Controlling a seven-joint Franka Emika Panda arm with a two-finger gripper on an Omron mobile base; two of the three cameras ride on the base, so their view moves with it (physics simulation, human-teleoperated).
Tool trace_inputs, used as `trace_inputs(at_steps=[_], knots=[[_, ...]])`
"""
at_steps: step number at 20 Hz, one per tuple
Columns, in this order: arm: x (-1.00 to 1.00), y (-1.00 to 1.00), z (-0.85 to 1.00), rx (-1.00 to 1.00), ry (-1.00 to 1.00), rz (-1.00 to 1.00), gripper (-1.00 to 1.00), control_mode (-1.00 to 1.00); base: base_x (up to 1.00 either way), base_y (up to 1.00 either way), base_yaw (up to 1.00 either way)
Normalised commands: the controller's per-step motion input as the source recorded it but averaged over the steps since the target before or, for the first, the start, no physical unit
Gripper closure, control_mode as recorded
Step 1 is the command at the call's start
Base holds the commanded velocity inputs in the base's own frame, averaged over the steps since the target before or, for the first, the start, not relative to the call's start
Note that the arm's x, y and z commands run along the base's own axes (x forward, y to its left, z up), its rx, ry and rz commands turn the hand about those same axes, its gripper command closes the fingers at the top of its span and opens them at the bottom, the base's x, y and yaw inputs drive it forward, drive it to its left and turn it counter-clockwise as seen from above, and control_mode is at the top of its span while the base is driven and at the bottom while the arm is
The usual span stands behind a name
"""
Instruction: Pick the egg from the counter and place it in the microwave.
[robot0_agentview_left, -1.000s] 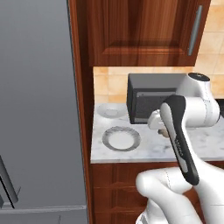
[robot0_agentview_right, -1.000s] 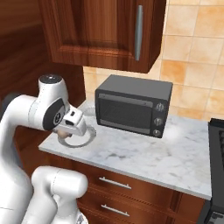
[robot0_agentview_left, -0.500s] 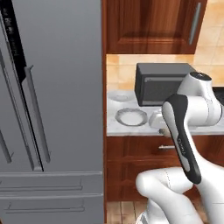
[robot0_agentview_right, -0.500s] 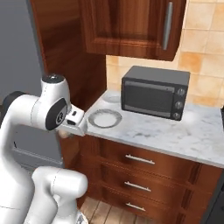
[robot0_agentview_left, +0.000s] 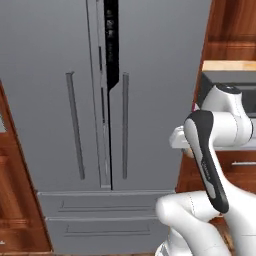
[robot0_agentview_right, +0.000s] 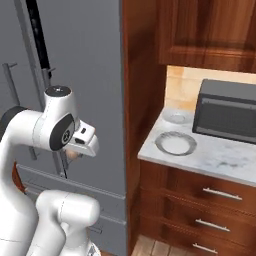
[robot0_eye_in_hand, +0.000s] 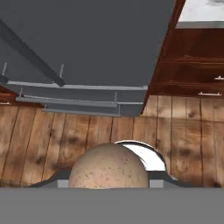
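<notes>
A round, speckled tan egg (robot0_eye_in_hand: 108, 167) sat low in front. Beyond it lay a brown wooden floor (robot0_eye_in_hand: 52, 131) and a big grey fridge (robot0_eye_in_hand: 87, 43).

A kitchen: grey fridge (robot0_agentview_left: 100, 100), marble counter (robot0_agentview_right: 220, 157), wood cabinets (robot0_agentview_right: 200, 200)

Base cameras fridgeward; hand camera floorward

No readable text, label, brand, number or sign appears in any view. The dark strip (robot0_agentview_left: 111, 45) on the fridge (robot0_agentview_left: 150, 75) at 12 o'clock in the left base view bears no legible marks, and the dark oven (robot0_agentview_right: 227, 117) on the counter (robot0_agentview_right: 215, 160) shows no lettering.
</notes>
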Motion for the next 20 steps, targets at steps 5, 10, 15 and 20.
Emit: trace_inputs(at_steps=[5, 10, 15, 20], knots=[[0.00, 0.00, 0.00, 0.00, 0.00, 0.00, 1.00, 1.00, 0.00, 1.00, 0.00], [0.00, 0.00, 0.00, 0.00, 0.00, 0.00, 1.00, 1.00, 0.01, 1.00, 0.00], [0.00, 0.00, 0.00, 0.00, 0.00, 0.00, 1.00, 1.00, 0.27, 1.00, 0.00], [0.00, 0.00, 0.00, 0.00, 0.00, 0.00, 1.00, 1.00, 0.36, 1.00, 0.00]])
